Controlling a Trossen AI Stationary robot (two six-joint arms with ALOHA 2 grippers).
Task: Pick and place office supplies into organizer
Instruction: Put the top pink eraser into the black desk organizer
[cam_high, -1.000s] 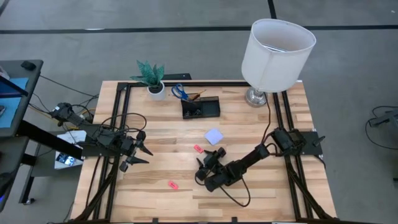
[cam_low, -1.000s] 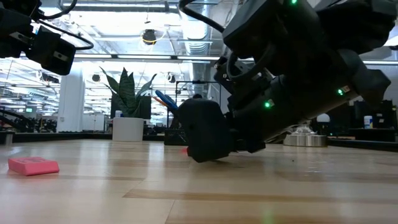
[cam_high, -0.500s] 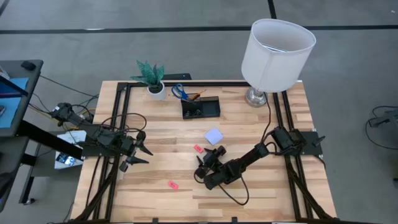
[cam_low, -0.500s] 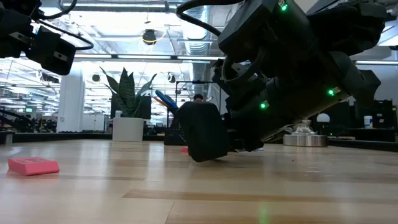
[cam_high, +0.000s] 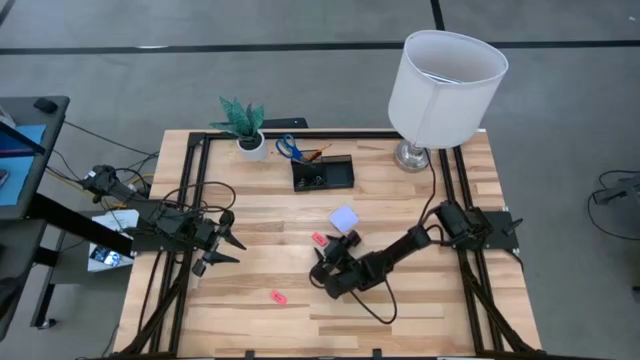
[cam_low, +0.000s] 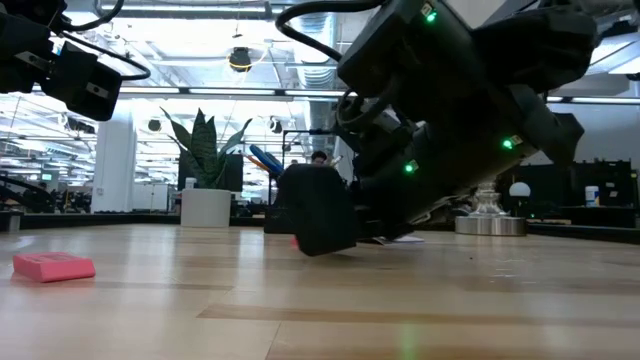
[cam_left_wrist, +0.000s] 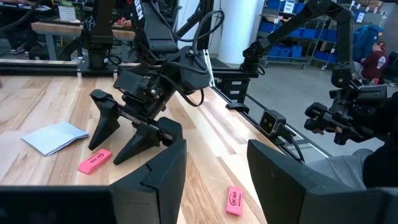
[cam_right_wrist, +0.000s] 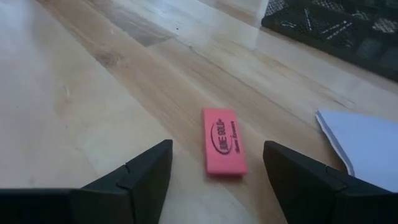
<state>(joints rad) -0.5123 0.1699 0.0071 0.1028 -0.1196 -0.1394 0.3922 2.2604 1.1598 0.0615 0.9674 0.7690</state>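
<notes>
A pink eraser (cam_right_wrist: 224, 140) lies flat on the wooden table, just ahead of my right gripper (cam_right_wrist: 217, 186). That gripper is open and low over the table, its fingers either side of the eraser's near end and clear of it. The high view shows this eraser (cam_high: 319, 239) beside the gripper (cam_high: 326, 258). A pale note pad (cam_high: 344, 218) lies a little farther back. A second pink eraser (cam_high: 277, 296) rests near the front. The black organizer (cam_high: 322, 174) stands at the far side, blue scissors (cam_high: 289, 148) behind it. My left gripper (cam_high: 218, 250) waits open at the left.
A white plant pot (cam_high: 251, 146) stands at the far left of the organizer. A lamp with a large white shade (cam_high: 445, 85) stands on the far right corner. Black frame rails (cam_high: 196, 190) run along the table's left, right and far sides.
My right gripper has crept a little toward the table's far left, closer to the pink eraser, staying low and open. The eraser and the other things have kept their places.
</notes>
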